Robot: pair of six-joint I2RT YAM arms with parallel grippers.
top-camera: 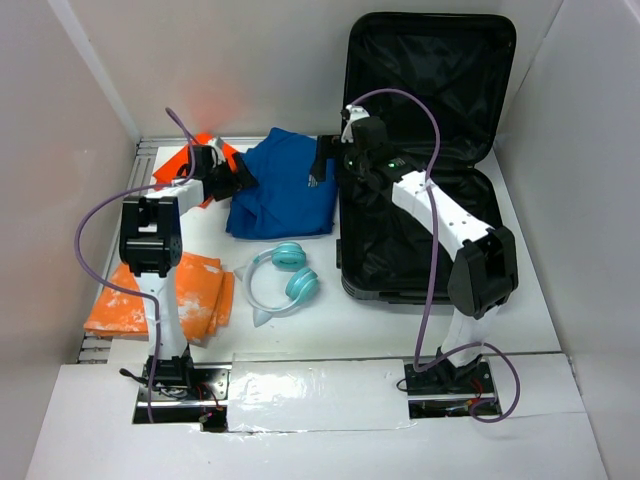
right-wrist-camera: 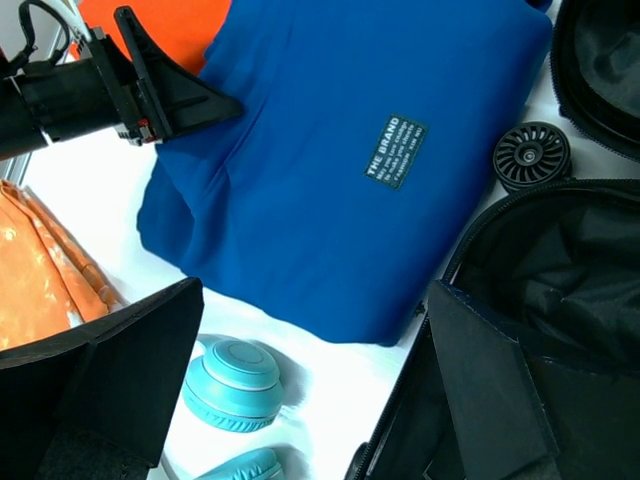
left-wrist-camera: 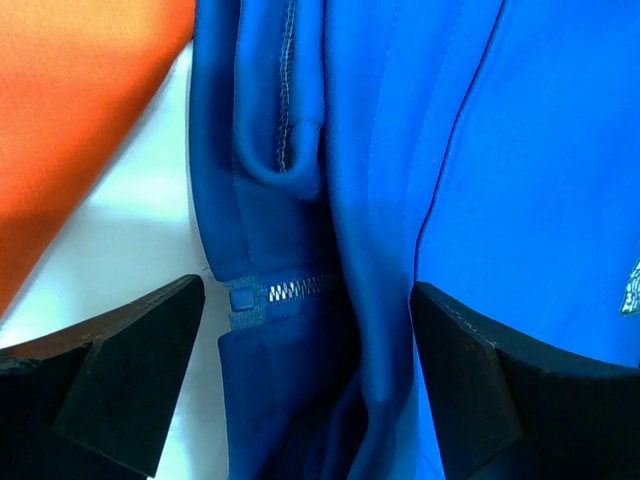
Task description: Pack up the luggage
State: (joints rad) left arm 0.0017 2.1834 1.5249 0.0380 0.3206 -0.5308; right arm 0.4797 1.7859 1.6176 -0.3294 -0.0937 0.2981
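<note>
Newbie: Luggage (top-camera: 440,70) sits open on the right half of the worktop (top-camera: 330,320), base flat, lid propped up against the back wall. So what's the step here, the blue zip jacket (top-camera: 285,190)?

Regular: Looks that way. The folded jacket lies just beside the case's left rim. The left tool (left-wrist-camera: 308,300) has its jaws spread wide over the jacket's left edge, one finger over bare worktop and the other over the cloth, with the zipper (left-wrist-camera: 290,290) between them. The right tool (right-wrist-camera: 315,290) hangs wide open too, holding nothing, above the jacket's right edge by the case rim.

Newbie: Tips for doing it well?

Regular: Probably best if both tools bite through every layer of the fold, not just the top one, or it'll likely flop open mid-lift. The fabric looks slippery, so a deep pinch makes sense. Lifting both sides level and clearing the rim and that little wheel (right-wrist-camera: 531,157) before lowering should help.

Newbie: Anything in the case yet?

Regular: Only black lining shows in the base and lid, though the right arm hides a strip of the base. The teal cat-ear headphones (top-camera: 300,285), the front orange cloth (top-camera: 170,295) and the back orange cloth (top-camera: 185,160) all lie outside on the worktop.
</note>
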